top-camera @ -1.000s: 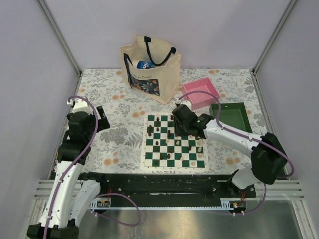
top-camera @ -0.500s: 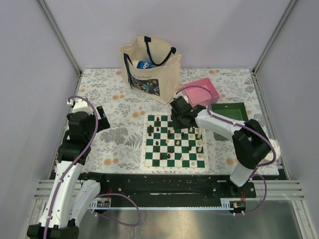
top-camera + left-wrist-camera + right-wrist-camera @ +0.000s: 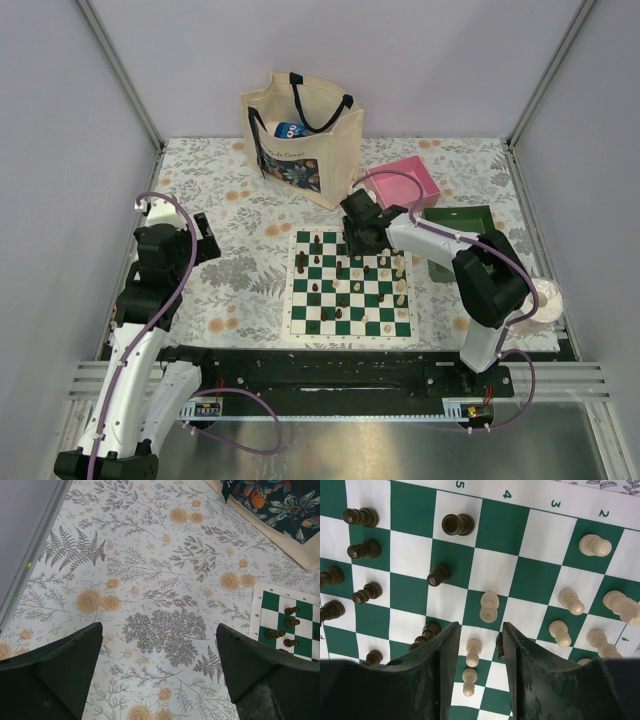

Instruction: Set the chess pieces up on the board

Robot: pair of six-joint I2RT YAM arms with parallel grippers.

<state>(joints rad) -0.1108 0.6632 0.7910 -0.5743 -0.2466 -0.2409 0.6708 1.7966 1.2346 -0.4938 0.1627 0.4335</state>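
Note:
The board (image 3: 292, 300) lies flat in the middle of the table, with dark pieces (image 3: 318, 290) scattered on its left and middle squares and cream pieces (image 3: 402, 285) mostly on its right. My right gripper (image 3: 362, 233) hangs over the board's far edge, open and empty. In the right wrist view the right gripper (image 3: 480, 630) straddles two small cream pawns (image 3: 472, 652) without touching them, with another cream piece (image 3: 489, 605) just ahead and dark pieces (image 3: 456, 524) beyond on the board (image 3: 530, 580). My left gripper (image 3: 198, 246) is open and empty over the flowered cloth left of the board (image 3: 272, 605).
A cream tote bag (image 3: 300, 135) stands behind the board. A pink tray (image 3: 405, 185) and a green tray (image 3: 465, 232) sit at the back right. A white roll (image 3: 547, 300) lies by the right arm's base. Flowered cloth (image 3: 165, 580) lies under the left gripper (image 3: 159, 630).
My right gripper has moved a little left and away, toward the board's far edge, and its elbow has folded in, uncovering the white roll. The left arm has not moved.

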